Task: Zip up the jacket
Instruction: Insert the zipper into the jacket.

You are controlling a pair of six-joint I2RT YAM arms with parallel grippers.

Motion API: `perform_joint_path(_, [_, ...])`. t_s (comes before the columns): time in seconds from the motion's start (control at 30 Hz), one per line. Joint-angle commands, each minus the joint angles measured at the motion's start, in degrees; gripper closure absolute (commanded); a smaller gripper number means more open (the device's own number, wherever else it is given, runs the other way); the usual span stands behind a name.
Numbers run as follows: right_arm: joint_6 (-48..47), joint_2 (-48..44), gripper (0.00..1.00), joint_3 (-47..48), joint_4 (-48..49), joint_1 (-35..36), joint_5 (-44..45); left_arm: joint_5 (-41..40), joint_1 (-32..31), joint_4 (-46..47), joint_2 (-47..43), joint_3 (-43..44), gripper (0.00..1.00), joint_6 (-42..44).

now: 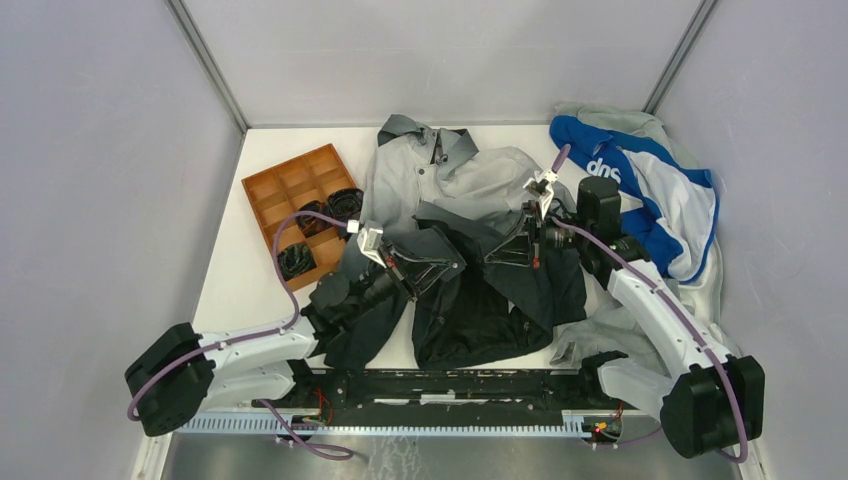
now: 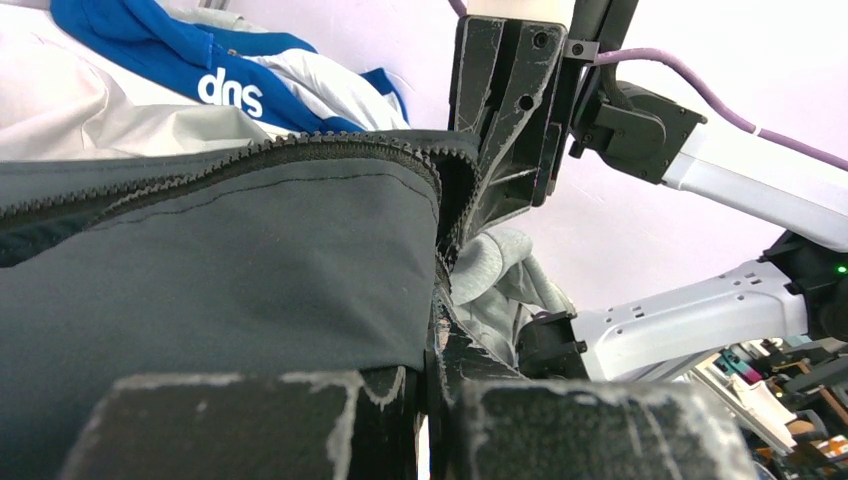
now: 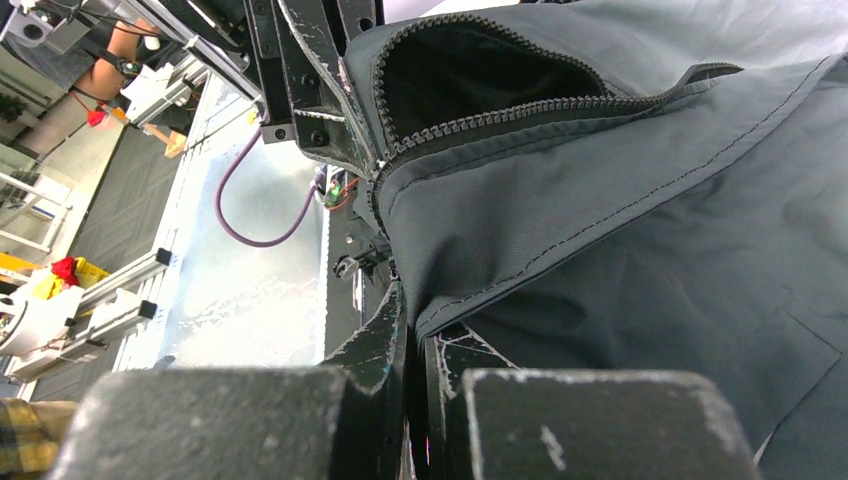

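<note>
Both black two-finger claws are clamped tight: the left gripper (image 1: 452, 266) and right gripper (image 1: 497, 256) each pinch a toothed front edge of the large collared fabric jacket (image 1: 470, 315), light grey fading to charcoal. It sprawls mid white table (image 1: 238, 295), hem toward the near edge.

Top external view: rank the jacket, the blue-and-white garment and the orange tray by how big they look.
1. jacket, clearly largest
2. blue-and-white garment, bunched up
3. orange tray, smallest
</note>
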Motion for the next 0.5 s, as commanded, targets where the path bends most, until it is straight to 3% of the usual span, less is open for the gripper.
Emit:
perform_joint_path(0.0, [5.3,-2.0,1.0,-0.8,7.4,0.5,-1.1,0.8,-0.3,5.3,1.5,3.9,0.98,5.1])
perform_joint_path(0.47, [12.1,-2.4,1.0,-2.6,14.3,2.0,-0.9,2.7,-0.4,5.3,2.4,5.6,0.98,9.2])
